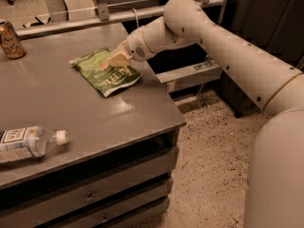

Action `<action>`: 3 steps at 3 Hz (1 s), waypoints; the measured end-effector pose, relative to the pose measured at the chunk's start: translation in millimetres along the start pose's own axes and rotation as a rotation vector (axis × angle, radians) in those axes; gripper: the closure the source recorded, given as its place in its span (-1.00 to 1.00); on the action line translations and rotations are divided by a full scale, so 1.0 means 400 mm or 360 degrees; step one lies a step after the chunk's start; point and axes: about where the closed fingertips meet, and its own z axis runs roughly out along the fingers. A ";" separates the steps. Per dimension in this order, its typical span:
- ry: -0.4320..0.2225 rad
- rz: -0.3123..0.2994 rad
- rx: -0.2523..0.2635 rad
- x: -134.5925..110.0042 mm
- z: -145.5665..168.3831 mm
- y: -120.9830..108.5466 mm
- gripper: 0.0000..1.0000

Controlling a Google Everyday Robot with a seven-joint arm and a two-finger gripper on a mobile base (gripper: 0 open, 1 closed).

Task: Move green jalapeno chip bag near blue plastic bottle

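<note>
The blue plastic bottle (28, 144) is seen closest. It is laid on its side at the near left of the table (109, 122), with its white cap pointed right. Farther back, the green jalapeno chip bag (107, 74) is laid flat near the table's right edge, well apart from the bottle. The gripper (115, 60) is set on the bag's far right part, reached in from the right. Whether the bag is gripped or only pressed cannot be told. Farthest back on the left, a brown can (10, 39) is stood upright.

For this step, the bag should be held firmly, since it looks thin and crinkly and could be let slip. It should be brought low toward the near left and stopped just beside the bottle. The bottle should not be bumped, as it could be sent rolling.
</note>
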 end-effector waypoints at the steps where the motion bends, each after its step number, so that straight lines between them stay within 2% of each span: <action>1: 0.0024 -0.0008 0.0013 0.009 -0.028 -0.010 0.66; 2: 0.0042 -0.0005 0.0039 0.024 -0.060 -0.029 0.20; 3: 0.0061 0.0005 0.0031 0.041 -0.064 -0.028 -0.28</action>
